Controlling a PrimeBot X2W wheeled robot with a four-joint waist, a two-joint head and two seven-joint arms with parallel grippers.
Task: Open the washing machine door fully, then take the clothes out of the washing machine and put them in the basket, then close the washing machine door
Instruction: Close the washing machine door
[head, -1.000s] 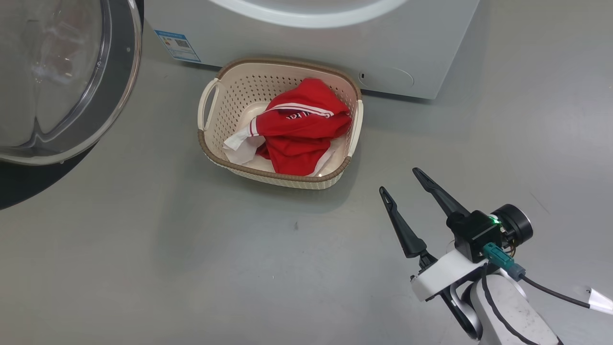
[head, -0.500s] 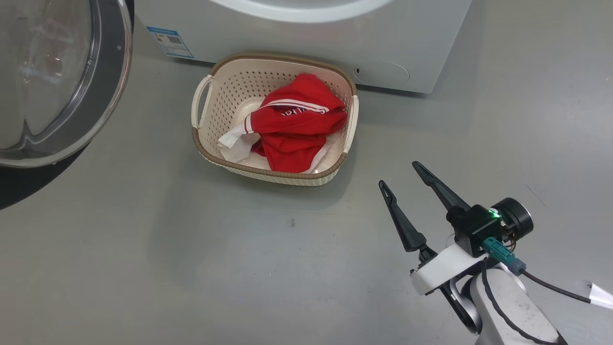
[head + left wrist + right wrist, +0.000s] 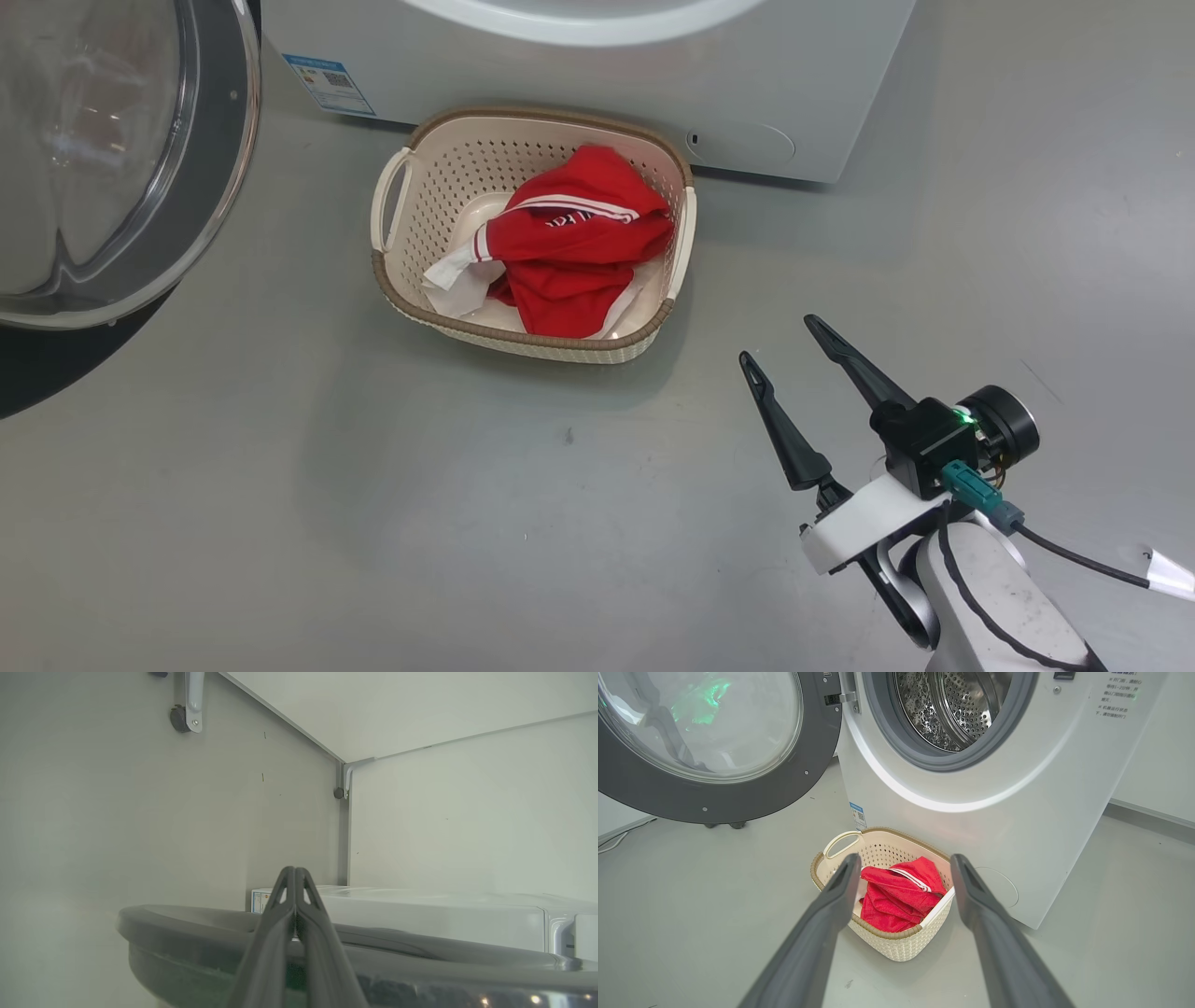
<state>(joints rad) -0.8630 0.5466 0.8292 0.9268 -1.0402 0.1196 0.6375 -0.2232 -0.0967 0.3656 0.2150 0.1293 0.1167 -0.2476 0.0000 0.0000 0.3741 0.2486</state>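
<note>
Now red-and-white clothes (image 3: 569, 266) in the basket (image 3: 425, 210); right gripper (image 3: 778, 341) wide and empty, left gripper (image 3: 295, 872) pressed closed.

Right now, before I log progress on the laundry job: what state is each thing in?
washing machine door, wide open
drum, no clothes visible inside
clothes, piled in the basket
basket, upright on the floor
left end effector, shut
right end effector, open, empty

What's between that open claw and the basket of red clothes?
Just bare grey floor, per the head view, separates the right gripper from the cream perforated basket.
</note>
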